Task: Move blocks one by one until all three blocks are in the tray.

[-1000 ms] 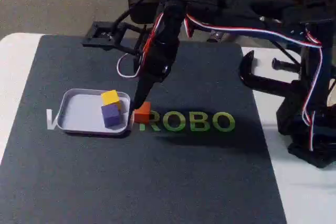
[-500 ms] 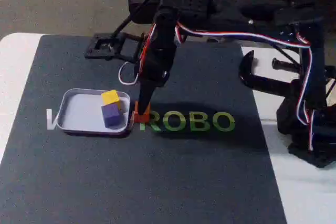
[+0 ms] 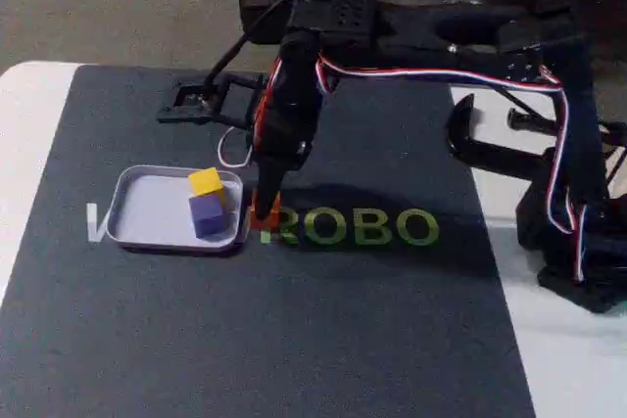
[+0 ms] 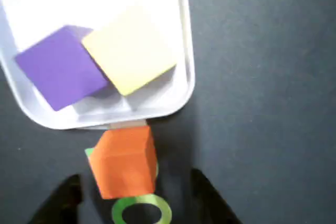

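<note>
1. The black two-finger jaws (image 4: pixel 134 192) are standing open astride the small orange cube (image 4: pixel 125 162), not clamping it.
2. That cube is sitting on the dark mat (image 3: pixel 294 340), just outside the shallow pale lavender-white tray's (image 3: pixel 147 232) rim.
3. The purple cube (image 4: pixel 62 67) and yellow cube (image 4: pixel 129 50) are lying touching inside the tray.

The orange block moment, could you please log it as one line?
claw: open, straddling orange block | orange block: on mat beside tray | purple block, yellow block: in tray

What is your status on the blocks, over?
Hand open, straddling orange block on mat. Purple block and yellow block in tray. Tray rim sits right beside orange block.
</note>
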### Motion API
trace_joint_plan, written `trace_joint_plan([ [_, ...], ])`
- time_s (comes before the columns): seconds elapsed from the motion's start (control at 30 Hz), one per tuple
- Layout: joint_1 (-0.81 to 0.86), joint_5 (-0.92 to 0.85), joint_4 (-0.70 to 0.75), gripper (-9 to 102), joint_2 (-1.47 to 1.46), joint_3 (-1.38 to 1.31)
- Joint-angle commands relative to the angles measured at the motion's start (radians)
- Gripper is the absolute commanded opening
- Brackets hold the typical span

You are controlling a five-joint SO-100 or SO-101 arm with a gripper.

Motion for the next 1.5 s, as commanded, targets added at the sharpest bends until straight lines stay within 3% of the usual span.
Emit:
trace_joint_plan([
  [0.0,-0.008,-0.005,-0.006,21,0.005,-0.02],
  [0.87,0.008,0.0,-0.083,14,-0.087,-0.032],
  [0.97,0.006,0.003,-0.086,8,-0.091,-0.035],
  [1.07,0.005,0.011,-0.086,-8,-0.087,-0.035],
  [1.47,-0.026,0.126,-0.086,-8,0.04,-0.058],
])
